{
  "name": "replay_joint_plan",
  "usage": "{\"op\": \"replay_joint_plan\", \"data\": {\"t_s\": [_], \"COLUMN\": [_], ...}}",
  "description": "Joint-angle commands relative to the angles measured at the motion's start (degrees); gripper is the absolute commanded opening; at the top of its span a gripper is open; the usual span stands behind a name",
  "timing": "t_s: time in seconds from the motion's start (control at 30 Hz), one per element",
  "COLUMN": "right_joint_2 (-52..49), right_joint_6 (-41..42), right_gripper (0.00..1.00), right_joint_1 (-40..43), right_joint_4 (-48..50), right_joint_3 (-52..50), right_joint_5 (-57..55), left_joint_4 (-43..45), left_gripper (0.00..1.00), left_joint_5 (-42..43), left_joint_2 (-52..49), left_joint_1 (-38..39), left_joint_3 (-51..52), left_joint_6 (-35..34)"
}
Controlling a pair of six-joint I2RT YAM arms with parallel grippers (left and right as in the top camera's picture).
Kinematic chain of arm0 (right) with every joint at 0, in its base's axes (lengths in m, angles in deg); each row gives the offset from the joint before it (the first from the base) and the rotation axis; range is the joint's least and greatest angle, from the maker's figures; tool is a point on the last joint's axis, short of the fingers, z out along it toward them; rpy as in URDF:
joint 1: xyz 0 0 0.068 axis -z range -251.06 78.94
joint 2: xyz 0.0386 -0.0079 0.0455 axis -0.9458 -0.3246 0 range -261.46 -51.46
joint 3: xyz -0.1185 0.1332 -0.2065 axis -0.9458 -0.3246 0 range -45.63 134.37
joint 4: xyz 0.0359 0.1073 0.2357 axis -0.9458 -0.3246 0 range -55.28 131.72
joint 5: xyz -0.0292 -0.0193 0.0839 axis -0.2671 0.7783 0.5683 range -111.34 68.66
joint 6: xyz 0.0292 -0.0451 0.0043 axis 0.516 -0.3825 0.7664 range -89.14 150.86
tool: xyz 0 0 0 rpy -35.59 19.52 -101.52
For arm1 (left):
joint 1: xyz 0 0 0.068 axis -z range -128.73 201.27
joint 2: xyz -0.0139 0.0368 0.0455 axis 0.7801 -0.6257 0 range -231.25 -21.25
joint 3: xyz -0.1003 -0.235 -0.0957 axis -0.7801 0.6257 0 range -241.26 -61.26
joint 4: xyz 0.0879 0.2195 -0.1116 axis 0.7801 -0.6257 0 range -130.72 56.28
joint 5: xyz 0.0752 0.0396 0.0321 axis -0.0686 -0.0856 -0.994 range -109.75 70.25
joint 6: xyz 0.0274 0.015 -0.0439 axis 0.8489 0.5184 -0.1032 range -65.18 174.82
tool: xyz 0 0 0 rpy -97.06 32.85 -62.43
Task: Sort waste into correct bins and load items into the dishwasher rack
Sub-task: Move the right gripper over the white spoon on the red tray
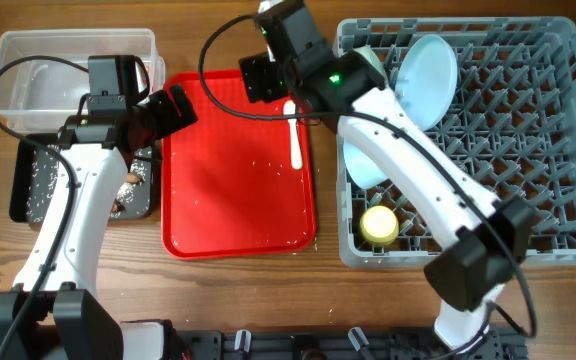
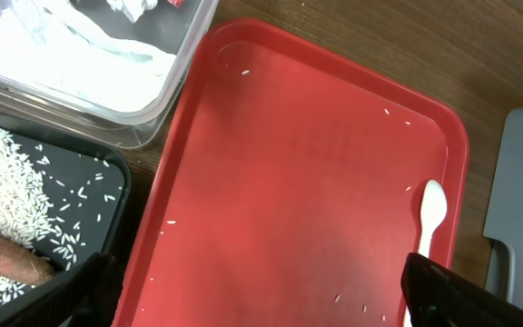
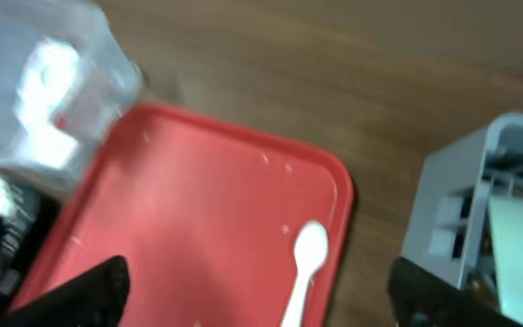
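Closest to the lens, the right end effector (image 3: 260, 289) hangs above the red serving tray's far right corner, fingers spread wide and holding nothing. The left end effector (image 2: 271, 289) hovers over the same tray's left side, just as widely parted and empty.

On the worktop's right stands the grey dishwasher rack (image 1: 553, 120). The pale blue plate (image 1: 430, 72) leans upright among its pegs, with the mint-green bowl (image 1: 366, 60) and the pale blue bowl (image 1: 368, 168) along the rack's left side. The red serving tray (image 1: 228, 190) lies in the middle, scattered with a few stray grains.

The clear tub (image 1: 8, 60) sits at the far left, holding the crumpled white tissue (image 2: 89, 64). The black tray (image 1: 20, 185) is just in front of it, touching it. It holds the white rice grains (image 2: 7, 182) and the orange-brown stick (image 2: 7, 259).

The yellow cup (image 1: 379, 225) sits in the rack's near left corner. The white spoon (image 1: 295, 138) lies on the red tray by its right rim, bowl end pointing away.
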Motion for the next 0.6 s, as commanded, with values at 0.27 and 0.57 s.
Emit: {"op": "replay_joint_plan", "data": {"t_s": [0.27, 0.57], "right_joint_2": [-15.63, -15.63], "right_joint_6": [3.21, 3.23], "right_gripper": [0.99, 0.77], "right_joint_1": [0.96, 2.32], "right_joint_4": [2.38, 7.82], "right_joint_3": [0.33, -6.32], "right_joint_5": [6.58, 2.47], "left_joint_4": [0.00, 0.00], "left_gripper": [1.00, 1.00], "left_joint_5": [-0.76, -0.76], "left_joint_2": [-0.66, -0.66], "left_joint_1": [-0.48, -0.48], "left_joint_3": [-0.42, -0.42], "left_joint_6": [0.52, 0.52]}}
